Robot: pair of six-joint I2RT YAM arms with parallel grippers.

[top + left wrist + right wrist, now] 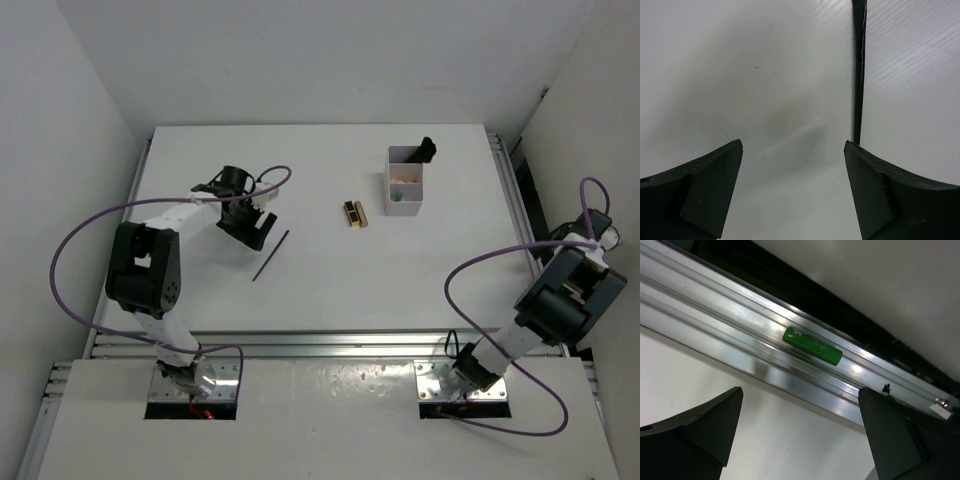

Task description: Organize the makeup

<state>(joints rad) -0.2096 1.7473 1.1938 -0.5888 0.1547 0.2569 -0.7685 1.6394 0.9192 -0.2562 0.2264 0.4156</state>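
Observation:
A thin black stick (270,255) lies on the white table; in the left wrist view it (858,75) runs straight away from my right fingertip. My left gripper (256,230) (793,145) is open and empty just above the table, beside the stick's far end. A black-and-gold case (354,213) lies mid-table. A black brush (425,150) stands in the white compartmented box (412,158), and a green bit (397,198) shows in its near compartment. My right gripper (598,232) (801,390) is open and empty at the table's right edge, facing a green tube (812,346) lying in the aluminium rail groove.
The aluminium rail (740,325) borders the table's right side, with a dark gap and a white wall behind it. White walls enclose the table on three sides. Purple cables loop off both arms.

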